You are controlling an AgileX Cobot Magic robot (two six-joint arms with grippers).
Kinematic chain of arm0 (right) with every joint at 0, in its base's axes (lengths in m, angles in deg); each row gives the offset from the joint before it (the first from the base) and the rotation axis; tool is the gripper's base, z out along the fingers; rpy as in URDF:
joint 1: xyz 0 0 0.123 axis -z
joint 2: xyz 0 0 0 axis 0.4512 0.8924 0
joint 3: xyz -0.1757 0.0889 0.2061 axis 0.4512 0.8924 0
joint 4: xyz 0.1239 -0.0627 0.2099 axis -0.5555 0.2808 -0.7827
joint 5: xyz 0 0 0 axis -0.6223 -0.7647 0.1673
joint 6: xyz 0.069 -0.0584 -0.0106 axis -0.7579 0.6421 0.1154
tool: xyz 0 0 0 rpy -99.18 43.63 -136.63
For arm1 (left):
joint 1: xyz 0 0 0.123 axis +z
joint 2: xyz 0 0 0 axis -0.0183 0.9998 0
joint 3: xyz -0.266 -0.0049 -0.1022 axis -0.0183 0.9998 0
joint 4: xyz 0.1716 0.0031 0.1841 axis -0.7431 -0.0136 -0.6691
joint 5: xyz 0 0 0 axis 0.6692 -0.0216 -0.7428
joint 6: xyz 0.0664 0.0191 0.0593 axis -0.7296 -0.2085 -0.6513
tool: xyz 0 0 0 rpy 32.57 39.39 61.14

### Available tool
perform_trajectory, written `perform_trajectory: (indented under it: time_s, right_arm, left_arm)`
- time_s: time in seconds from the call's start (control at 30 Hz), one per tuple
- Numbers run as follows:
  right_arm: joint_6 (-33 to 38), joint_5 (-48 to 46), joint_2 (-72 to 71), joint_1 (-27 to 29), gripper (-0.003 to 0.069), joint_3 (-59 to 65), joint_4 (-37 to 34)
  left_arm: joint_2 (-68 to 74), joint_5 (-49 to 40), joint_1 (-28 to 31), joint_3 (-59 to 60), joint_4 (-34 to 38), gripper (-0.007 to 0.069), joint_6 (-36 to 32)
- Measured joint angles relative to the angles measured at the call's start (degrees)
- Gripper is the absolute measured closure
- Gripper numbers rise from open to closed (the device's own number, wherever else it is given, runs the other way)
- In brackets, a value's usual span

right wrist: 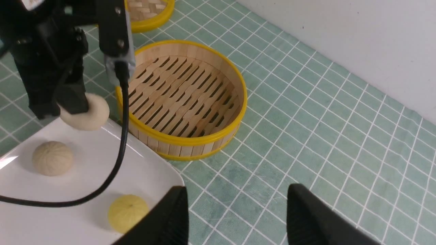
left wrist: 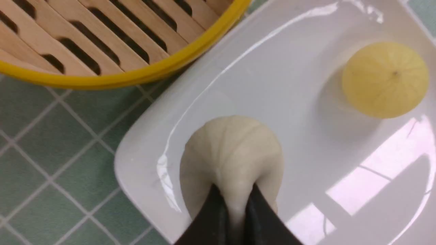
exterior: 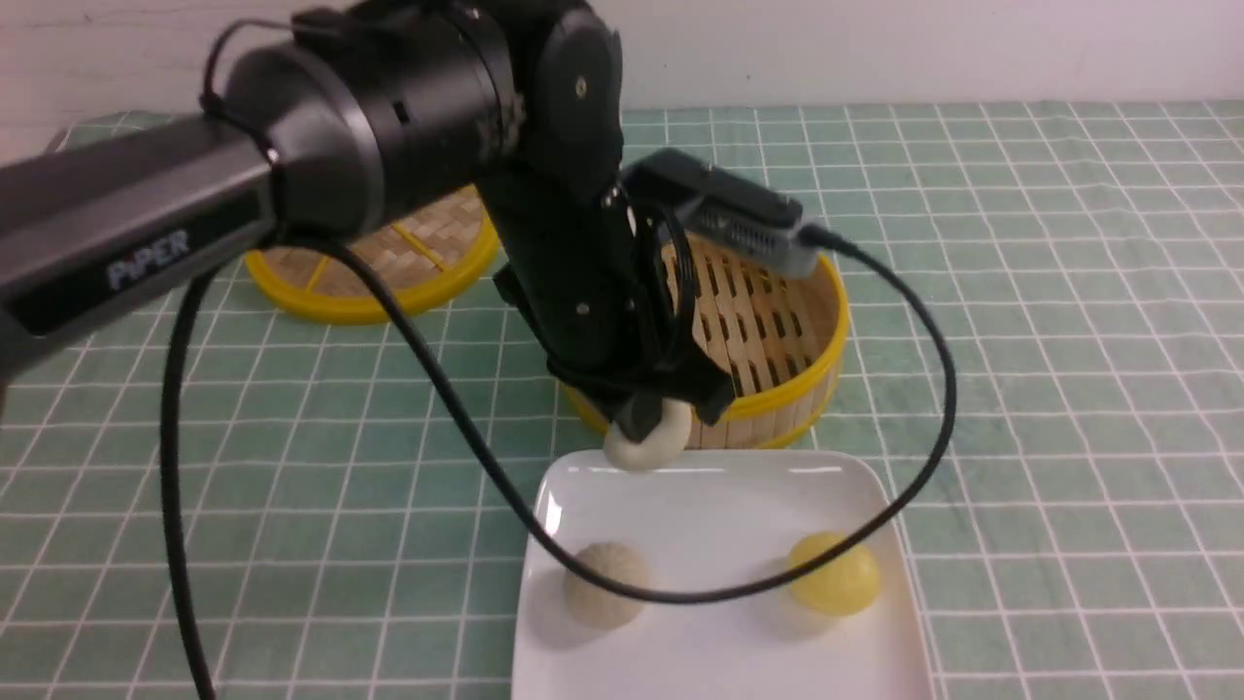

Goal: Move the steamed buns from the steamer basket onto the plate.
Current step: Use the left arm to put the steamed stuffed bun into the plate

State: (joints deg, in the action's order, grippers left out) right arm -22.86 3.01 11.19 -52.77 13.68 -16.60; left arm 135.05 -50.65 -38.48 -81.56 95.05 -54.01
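A desk [exterior: 1069,389] under a green cloth [exterior: 292,486] ruled in white squares runs back to a plain white wall [exterior: 875,49]. On it stand one basket, one lid and one plate, and there are three buns.

The basket [exterior: 829,362] is round bamboo with yellow rims and a slatted floor. The lid [exterior: 428,255] lies flat to its left, farther back. The plate [exterior: 719,506], glossy white and square with rounded corners, sits just in front of the basket.

Two buns rest on the plate, well apart: a pale bun [exterior: 605,583] on the left and a yellow bun [exterior: 834,574] on the right, both domed and finely pleated. The third bun [exterior: 649,449], also pale, is pinched by the left gripper [exterior: 649,426] over the plate's far edge, near the basket wall. It does not touch the plate.

The right gripper [right wrist: 238,217] is spread wide above the cloth beside the plate.
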Motion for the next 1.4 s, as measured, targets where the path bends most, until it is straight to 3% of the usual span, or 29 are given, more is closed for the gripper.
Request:
perform_trajectory:
  time_s: [0.33, 0.93, 1.1, 1.4]
  right_arm:
    - [0.00, -0.40, 0.00, 0.00, 0.0260, 0.00, -0.05]
    - [0.00, -0.40, 0.00, 0.00, 0.0260, 0.00, -0.05]
    - [0.00, -0.34, 0.00, 0.00, 0.0260, 0.00, -0.05]
    - [0.00, -0.23, 0.00, 0.00, 0.0260, 0.00, -0.05]
  left_arm:
    - [2.96, 6.82, 0.00, 4.35, 10.36, 0.0595, -6.07]
    - [6.46, 5.44, 0.00, 4.44, 10.66, 0.0580, -6.45]
    - [6.46, 5.10, 0.00, 4.44, 10.66, 0.0524, -6.45]
    - [6.46, 6.08, 0.00, 4.44, 10.66, 0.0326, -6.45]
